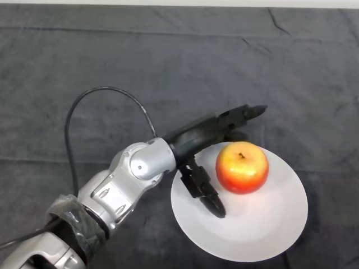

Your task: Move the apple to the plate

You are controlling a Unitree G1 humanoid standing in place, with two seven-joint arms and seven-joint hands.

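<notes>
A red and yellow apple [242, 167] stands upright on a white plate [263, 230] at the lower right of the head view. My left hand [197, 139] is at the plate's left rim, just left of the apple. Its fingers [241, 115] reach straight out past the apple's far side, and its thumb [205, 190] lies over the plate on the apple's near left. The hand is open and does not hold the apple; a small gap shows between thumb and apple.
A dark grey cloth [112, 61] covers the table on all sides of the plate. My silver-grey forearm [129, 179] comes in from the lower left.
</notes>
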